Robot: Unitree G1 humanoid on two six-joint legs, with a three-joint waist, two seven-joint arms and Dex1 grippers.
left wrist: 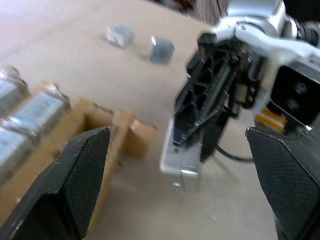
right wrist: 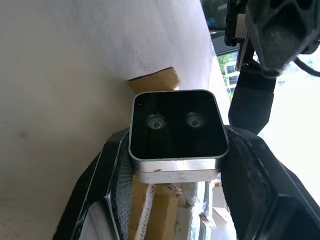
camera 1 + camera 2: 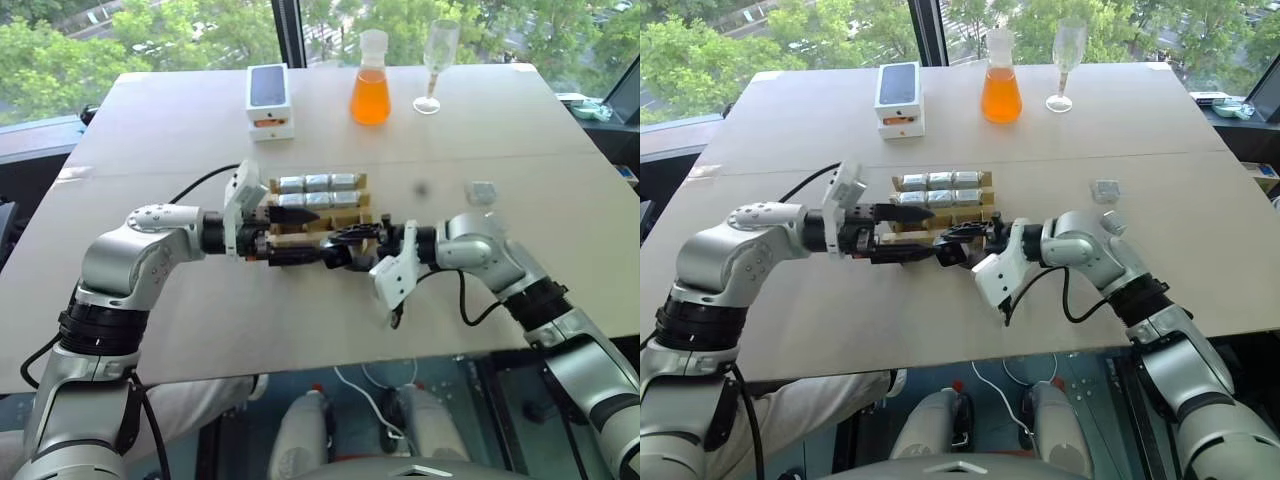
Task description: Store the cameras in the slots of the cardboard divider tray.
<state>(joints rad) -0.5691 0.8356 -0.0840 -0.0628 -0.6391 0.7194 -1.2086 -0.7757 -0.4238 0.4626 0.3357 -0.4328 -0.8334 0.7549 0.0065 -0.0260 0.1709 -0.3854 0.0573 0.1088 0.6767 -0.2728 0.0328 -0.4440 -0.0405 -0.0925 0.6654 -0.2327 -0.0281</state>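
Cameras (image 3: 318, 183) fill the tray's (image 3: 318, 222) far slots; right pincer (image 2: 175, 165) pinches another camera (image 2: 176, 131) near its near edge, left pincer (image 1: 175, 185) spread. Two cameras (image 1: 141, 42) wait on tabletop (image 3: 180, 120).

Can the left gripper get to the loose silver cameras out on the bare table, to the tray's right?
Probably not directly: the right gripper, shut on a black-faced silver camera, sits between the left gripper and those small shiny silver camera blocks.

Low tan cardboard divider tray (image 3: 940, 215) lies mid-table, its far slots filled with shiny silver-grey boxy cameras (image 3: 940, 181). My right gripper (image 2: 175, 165) clamps another camera (image 2: 176, 131), black square face, pale rim, by the tray's near edge. Two more cameras lie loose far right.
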